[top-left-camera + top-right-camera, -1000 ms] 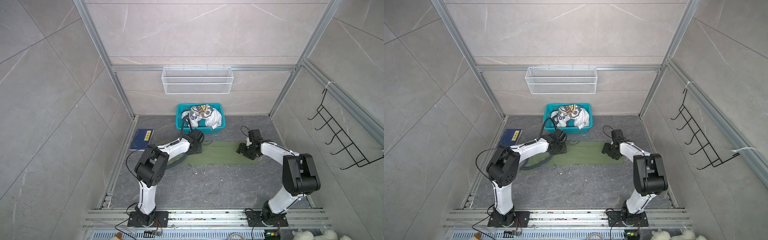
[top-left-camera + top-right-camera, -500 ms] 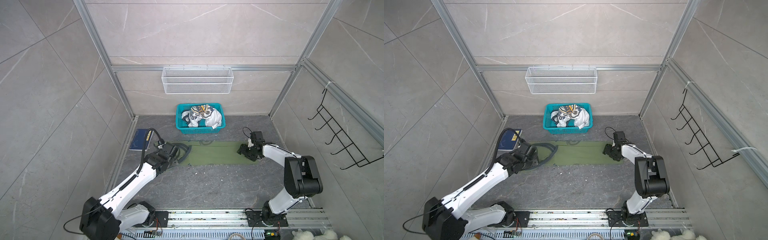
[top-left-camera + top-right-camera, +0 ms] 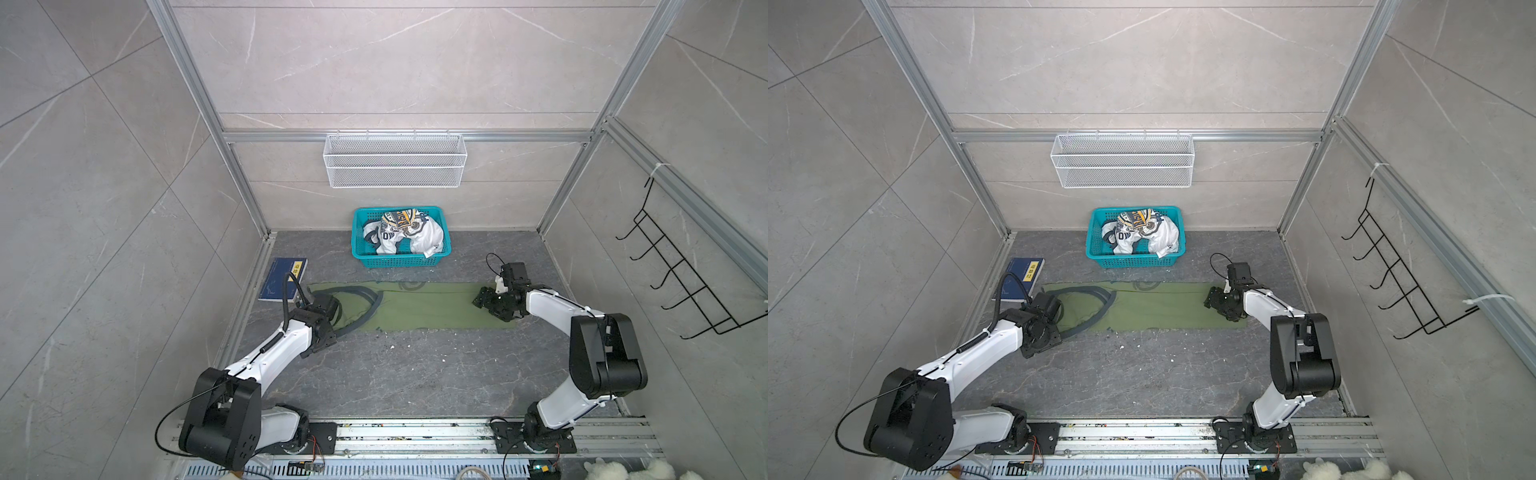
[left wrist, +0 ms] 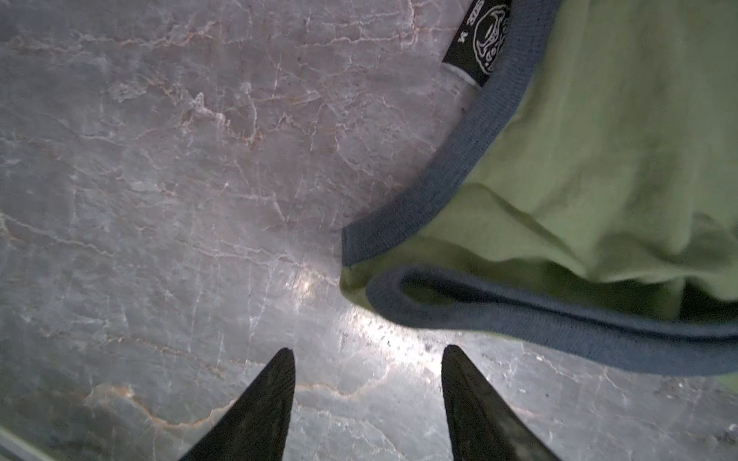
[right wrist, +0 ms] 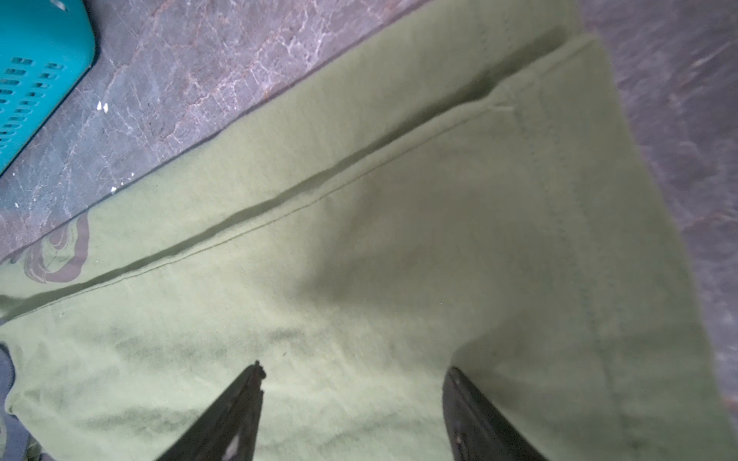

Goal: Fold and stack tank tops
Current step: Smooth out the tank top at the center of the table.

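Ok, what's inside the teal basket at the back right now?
A crumpled white tank top fills most of the teal basket, with its navy-yellow print facing up. Some bare teal shows around the cloth. Whatever lies beneath it is covered and cannot be seen.

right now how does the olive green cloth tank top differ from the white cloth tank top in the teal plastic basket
Colour: the olive green cloth tank top is green with blue-grey trim; the white cloth tank top is white. Pose: the olive one lies flat in a long strip; the white one is crumpled. Place: olive on the table, white inside the teal plastic basket. Both carry a print.
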Controlling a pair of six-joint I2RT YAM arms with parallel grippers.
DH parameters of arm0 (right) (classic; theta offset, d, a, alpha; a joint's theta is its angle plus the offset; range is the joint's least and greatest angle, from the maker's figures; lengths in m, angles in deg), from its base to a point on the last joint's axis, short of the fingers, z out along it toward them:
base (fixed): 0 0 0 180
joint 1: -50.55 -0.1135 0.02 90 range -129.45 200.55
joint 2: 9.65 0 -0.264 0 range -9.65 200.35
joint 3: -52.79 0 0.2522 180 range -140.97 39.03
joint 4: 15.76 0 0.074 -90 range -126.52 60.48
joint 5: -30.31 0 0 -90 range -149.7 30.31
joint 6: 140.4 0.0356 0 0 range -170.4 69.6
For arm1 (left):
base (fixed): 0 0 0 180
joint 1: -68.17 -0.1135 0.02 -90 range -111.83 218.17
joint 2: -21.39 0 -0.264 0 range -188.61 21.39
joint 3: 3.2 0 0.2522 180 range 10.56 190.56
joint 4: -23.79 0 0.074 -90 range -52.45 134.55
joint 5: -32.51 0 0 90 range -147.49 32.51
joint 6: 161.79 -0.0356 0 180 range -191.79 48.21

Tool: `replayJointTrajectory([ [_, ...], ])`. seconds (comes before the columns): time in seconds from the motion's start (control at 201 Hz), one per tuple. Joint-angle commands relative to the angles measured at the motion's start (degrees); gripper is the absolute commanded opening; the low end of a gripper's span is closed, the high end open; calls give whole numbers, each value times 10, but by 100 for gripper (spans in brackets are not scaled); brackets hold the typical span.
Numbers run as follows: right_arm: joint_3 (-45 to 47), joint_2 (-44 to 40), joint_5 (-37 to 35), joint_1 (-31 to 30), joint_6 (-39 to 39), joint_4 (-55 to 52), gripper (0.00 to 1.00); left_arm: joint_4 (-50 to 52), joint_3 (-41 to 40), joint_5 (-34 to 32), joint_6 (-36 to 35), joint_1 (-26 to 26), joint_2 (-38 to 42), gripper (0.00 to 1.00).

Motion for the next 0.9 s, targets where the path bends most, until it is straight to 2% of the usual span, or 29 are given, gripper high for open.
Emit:
replayJointTrajectory([
  [0.0, 9, -16, 9, -1, -1, 7, 73, -54, 7, 26, -43, -14, -9, 59],
  [0.428, 11, -21, 10, -1, -3, 1, 73, -65, 28, 37, -52, -44, -68, 25],
  [0.592, 11, -23, 9, 0, -3, 0, 73, -66, 38, 38, -70, -59, -67, 4],
  [0.757, 7, -20, -6, 0, -4, -8, 73, -45, 73, 11, -81, -59, -48, 2],
  [0.891, -1, -13, -35, 0, -3, -25, 73, -47, 104, 30, -77, -72, -39, 3],
])
